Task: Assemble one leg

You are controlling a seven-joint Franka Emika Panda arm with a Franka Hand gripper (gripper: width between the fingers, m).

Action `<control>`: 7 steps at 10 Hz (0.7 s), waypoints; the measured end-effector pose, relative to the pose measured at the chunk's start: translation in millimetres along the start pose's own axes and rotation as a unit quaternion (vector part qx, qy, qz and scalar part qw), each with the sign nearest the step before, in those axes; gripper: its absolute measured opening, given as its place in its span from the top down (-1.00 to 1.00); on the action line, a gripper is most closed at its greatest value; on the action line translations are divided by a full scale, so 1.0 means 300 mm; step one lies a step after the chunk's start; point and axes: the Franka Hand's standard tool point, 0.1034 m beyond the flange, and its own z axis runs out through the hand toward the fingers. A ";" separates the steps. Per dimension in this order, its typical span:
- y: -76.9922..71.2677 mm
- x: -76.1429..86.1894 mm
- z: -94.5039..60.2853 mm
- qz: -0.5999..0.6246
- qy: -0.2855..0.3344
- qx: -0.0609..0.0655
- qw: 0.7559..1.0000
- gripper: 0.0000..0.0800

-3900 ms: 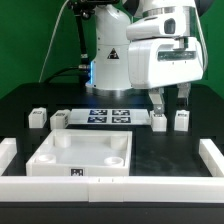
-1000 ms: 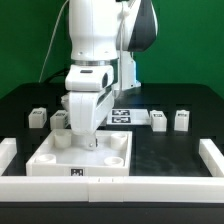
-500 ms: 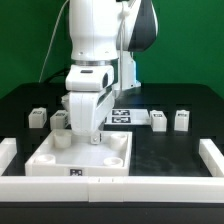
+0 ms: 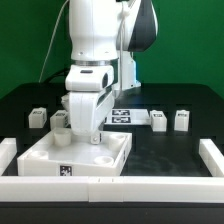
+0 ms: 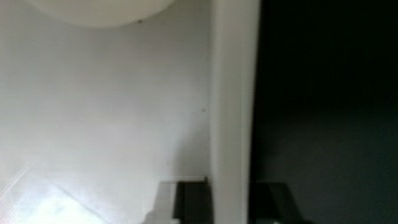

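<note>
Filling the exterior view: black desk (image 4: pixel 165 150), matte, bare between parts. Green backdrop behind, white arm base at the back. White border walls (image 4: pixel 150 186) run along the front edge and up both sides. Marker board (image 4: pixel 126 115) lies flat at the rear, partly hidden by the arm.

Four legs, all standing on the desk in one rear row, none in a socket. Far-left leg (image 4: pixel 38 117) and second leg (image 4: pixel 58 120) sit just beside each other on the exterior view's left, the second partly covered by the arm. Third leg (image 4: pixel 158 120) and fourth leg (image 4: pixel 181 120) stand near each other on the exterior view's right, well apart from the first pair. Each is a short chunky white block with a dark tag on its top, pattern too small to read.

Tabletop (image 4: pixel 85 170), a white tray, lies front left of centre, skewed to the walls, with round corner sockets.

End effector (image 4: pixel 88 140) is down at the tabletop's far wall. Wrist view: dark fingers (image 5: pixel 191 205) flush on both sides of that thin white wall, so it is clenched on the tabletop (image 5: pixel 107 120).
</note>
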 end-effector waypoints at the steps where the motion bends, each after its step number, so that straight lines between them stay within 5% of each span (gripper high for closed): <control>1: 0.000 0.000 0.000 0.000 0.000 0.000 1.000 0.85; 3: -0.002 0.008 0.000 -0.004 0.000 0.000 1.000 0.85; 7: -0.004 0.150 0.001 -0.045 0.005 0.011 0.999 0.85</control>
